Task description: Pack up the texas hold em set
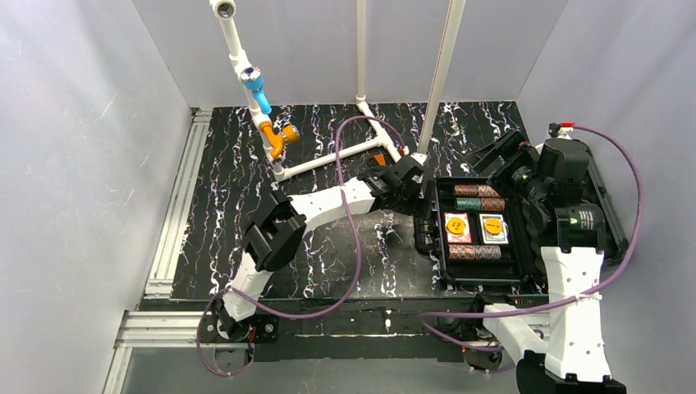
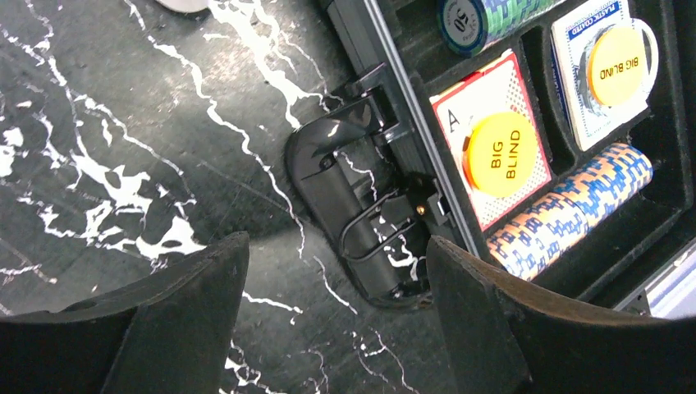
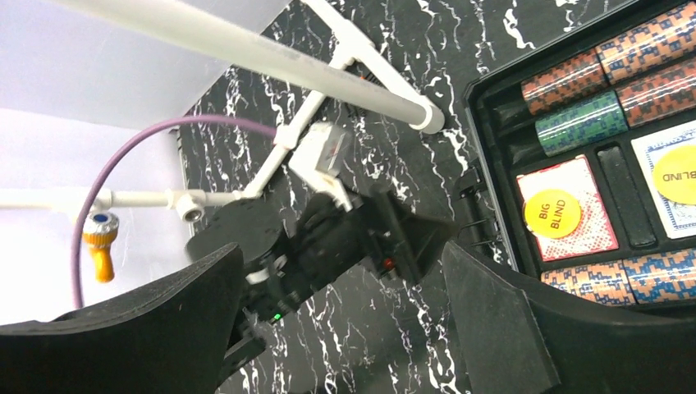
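Chips (image 1: 474,253) and decks (image 1: 457,227) seated in case (image 1: 480,277), table's (image 1: 238,164) right edge; looks like closing step. Left gripper (image 2: 336,258) wide over handle (image 2: 345,197), right gripper (image 3: 341,263) wide, empty. Next: shut case.

Black case (image 1: 484,281); red-patterned deck (image 2: 484,90); table (image 1: 230,164) black, white marbling.

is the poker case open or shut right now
Open. The case shows its inside to the top camera: chip rows and two card decks lie uncovered in its slots.
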Controlling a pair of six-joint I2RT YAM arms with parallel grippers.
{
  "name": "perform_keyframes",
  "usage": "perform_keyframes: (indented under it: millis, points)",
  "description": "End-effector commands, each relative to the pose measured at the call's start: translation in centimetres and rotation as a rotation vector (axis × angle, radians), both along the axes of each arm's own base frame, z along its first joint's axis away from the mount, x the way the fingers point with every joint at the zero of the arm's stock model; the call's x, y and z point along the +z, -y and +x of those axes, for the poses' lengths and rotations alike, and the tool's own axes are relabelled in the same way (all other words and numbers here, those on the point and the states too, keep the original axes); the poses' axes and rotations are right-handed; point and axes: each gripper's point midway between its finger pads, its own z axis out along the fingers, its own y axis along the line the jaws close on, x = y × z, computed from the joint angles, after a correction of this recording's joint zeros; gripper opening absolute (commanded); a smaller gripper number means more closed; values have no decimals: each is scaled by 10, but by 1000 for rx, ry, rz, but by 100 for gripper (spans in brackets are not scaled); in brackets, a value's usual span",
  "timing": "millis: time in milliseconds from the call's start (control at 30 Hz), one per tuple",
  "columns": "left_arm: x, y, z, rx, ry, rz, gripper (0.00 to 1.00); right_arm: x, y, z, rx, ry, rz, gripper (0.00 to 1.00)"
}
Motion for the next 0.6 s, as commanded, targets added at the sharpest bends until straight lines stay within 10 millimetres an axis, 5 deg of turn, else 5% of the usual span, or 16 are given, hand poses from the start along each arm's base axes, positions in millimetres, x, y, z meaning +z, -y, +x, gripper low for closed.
perform_keyframes:
  millis: [0,400,567]
  points:
    - [11,13,11,-12,55,0,77,35,-5,-18,16,96,-15,98]
    - [-10,54,15,-42,90,12,74,71,-3,-42,12,199,-61,98]
    - [-20,63,20,-21,101,19,71,66,-6,-46,26,197,-54,98]
